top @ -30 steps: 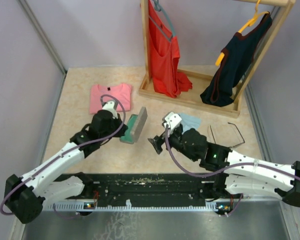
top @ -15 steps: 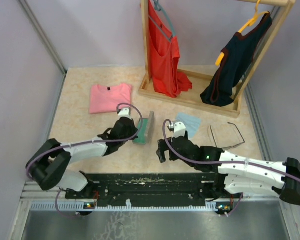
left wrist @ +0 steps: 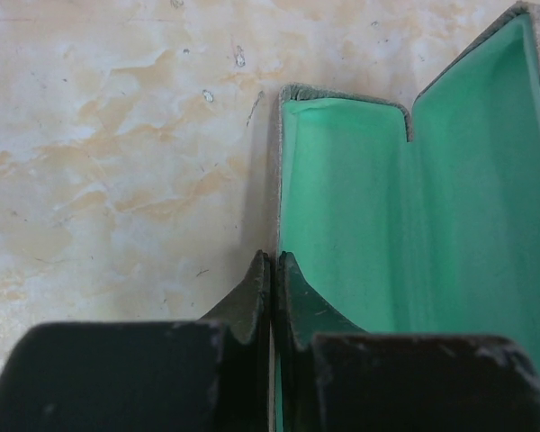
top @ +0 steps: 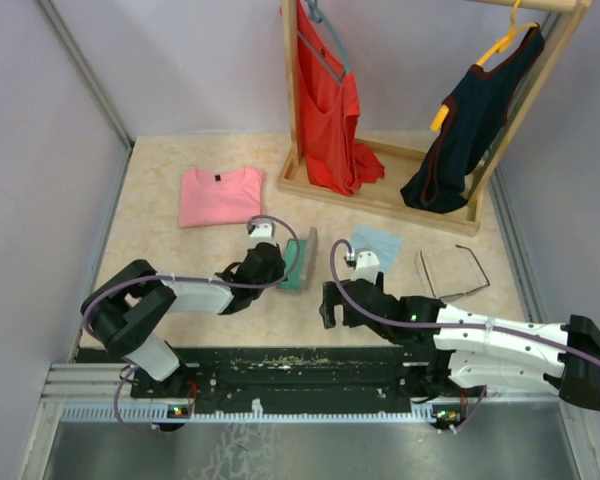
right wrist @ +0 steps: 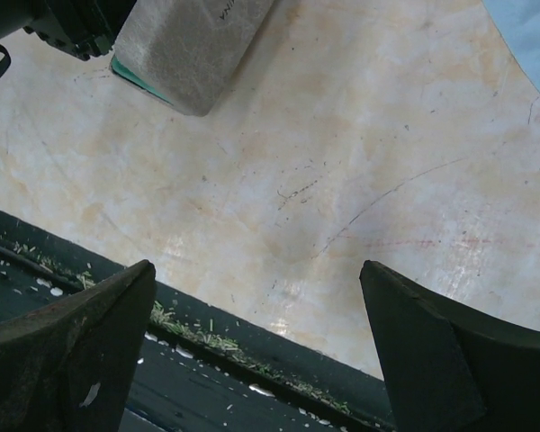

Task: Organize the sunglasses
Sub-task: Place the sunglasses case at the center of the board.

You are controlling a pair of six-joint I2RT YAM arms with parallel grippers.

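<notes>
**Top external view: sunglasses loose on the right of the worktop (top: 160, 270)**

The sunglasses (top: 473, 264) lie just right of the blue cloth (top: 378, 244). Their front runs roughly left-right and their spread arms point away from the robot. The lenses are hard to make out. The left gripper (left wrist: 272, 263) is pinched on the wall of the green-lined case (left wrist: 414, 225). The right gripper (right wrist: 256, 279) gapes wide, holding nothing.
</notes>
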